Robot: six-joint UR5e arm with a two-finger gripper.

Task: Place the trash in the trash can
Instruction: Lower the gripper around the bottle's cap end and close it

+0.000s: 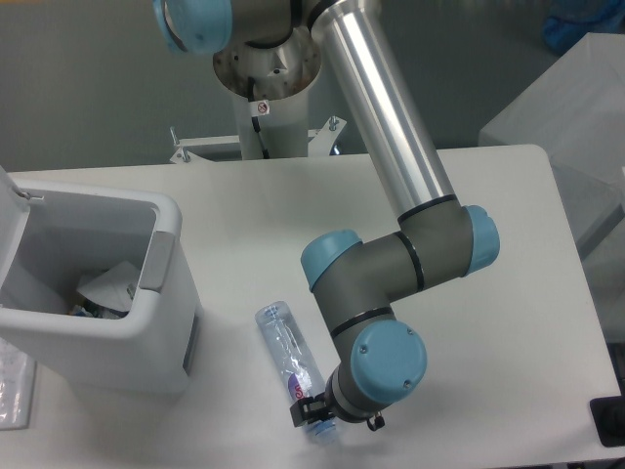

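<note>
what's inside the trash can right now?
The open trash can holds crumpled white wrapper or paper with darker scraps beside it. The near wall hides the rest of the floor. The bottle lies outside on the table, by the hand.

We note a white table [244, 205] with rounded corners filling most of the view, evenly lit, no hard shadows. Beyond its far edge, a plain grey floor [88, 88]. At far right, a second pale surface [576, 88] angles in, with something blue [583, 24] at the top corner. A small dark object [607, 422] sits near right.
</note>
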